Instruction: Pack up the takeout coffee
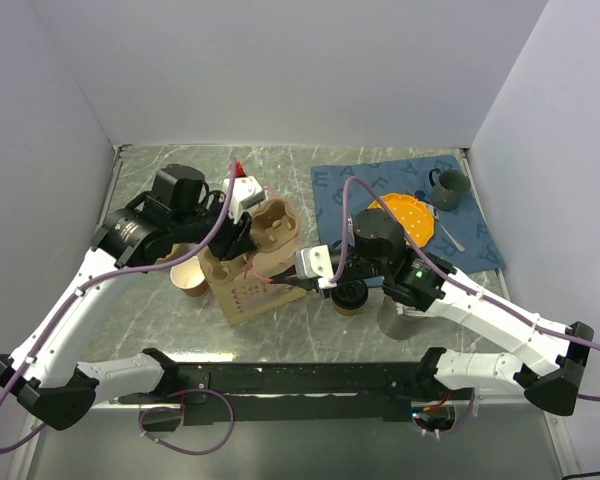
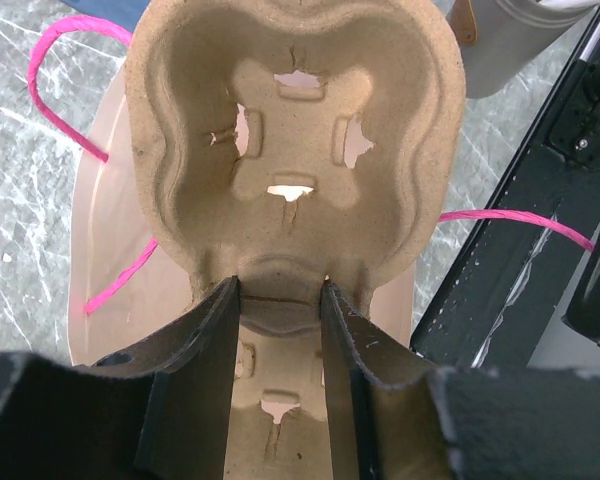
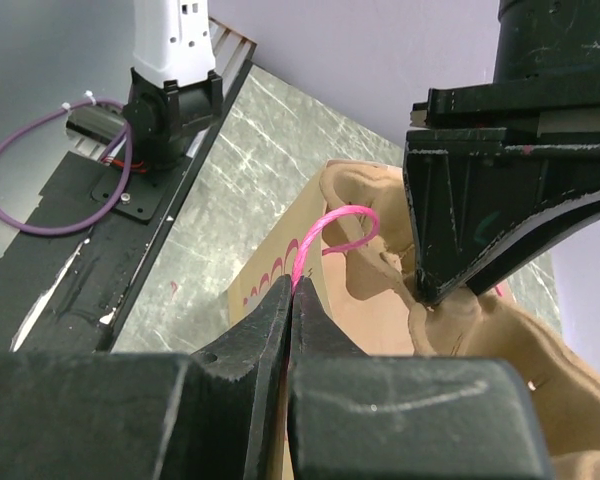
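The takeout coffee (image 1: 350, 295), a small brown cup with a black lid, stands right of the bag, partly hidden under my right arm. The brown paper bag (image 1: 242, 290) stands upright on the table with pink string handles (image 3: 330, 225). My right gripper (image 1: 302, 284) is shut on one pink handle, also seen in the right wrist view (image 3: 293, 285). My left gripper (image 1: 240, 238) is shut on the middle ridge of a moulded pulp cup carrier (image 2: 290, 130) and holds it over the bag (image 2: 110, 250). The carrier (image 1: 276, 225) holds no cups.
An open brown cup with a cream inside (image 1: 190, 281) sits left of the bag. A grey container (image 1: 395, 322) stands by my right arm. A blue cloth (image 1: 470, 235) at the back right bears an orange plate (image 1: 408, 218), a dark mug (image 1: 448, 188) and a spoon.
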### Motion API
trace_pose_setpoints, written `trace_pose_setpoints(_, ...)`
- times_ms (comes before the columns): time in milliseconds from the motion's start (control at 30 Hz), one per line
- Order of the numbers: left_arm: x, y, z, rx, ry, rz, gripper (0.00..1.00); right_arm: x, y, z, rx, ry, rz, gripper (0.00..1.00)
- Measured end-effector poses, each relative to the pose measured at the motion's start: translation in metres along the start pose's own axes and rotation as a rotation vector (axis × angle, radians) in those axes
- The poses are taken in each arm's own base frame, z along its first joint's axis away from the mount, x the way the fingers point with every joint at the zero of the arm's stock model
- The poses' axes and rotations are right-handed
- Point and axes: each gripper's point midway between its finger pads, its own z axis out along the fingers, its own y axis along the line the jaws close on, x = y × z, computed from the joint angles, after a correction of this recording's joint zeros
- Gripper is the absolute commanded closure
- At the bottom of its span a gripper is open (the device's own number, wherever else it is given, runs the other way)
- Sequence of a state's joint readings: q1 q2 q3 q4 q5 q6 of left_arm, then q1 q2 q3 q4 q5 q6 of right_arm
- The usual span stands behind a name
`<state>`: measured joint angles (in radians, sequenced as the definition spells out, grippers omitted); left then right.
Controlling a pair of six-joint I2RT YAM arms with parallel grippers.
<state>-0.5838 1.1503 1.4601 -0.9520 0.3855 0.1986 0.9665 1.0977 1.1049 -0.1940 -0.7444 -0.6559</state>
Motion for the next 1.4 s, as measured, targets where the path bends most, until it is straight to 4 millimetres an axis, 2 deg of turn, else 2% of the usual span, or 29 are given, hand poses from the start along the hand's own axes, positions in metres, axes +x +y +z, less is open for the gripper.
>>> trace_pose_setpoints(400, 0.017, 0.005, 0.017, -0.036, 0.106, 0.024, 0.77, 0.009, 0.004, -0.001, 0.003, 0.015, 0.013, 1.0)
trace_pose_setpoints(667, 0.02, 0.01, 0.012, -0.077, 0.135, 0.03, 0.78, 0.01, 0.003, -0.002, 0.019, 0.023, 0.017, 1.0)
trace_pose_setpoints(1167, 0.011, 0.023, -0.002, -0.161, 0.172, 0.034, 0.77, 0.02, 0.006, -0.004, 0.041, 0.046, 0.059, 1.0)
trace_pose_setpoints(1400, 0.019, 0.023, -0.003, -0.164, 0.203, 0.019, 0.78, 0.022, 0.006, -0.005, 0.052, 0.05, 0.077, 1.0)
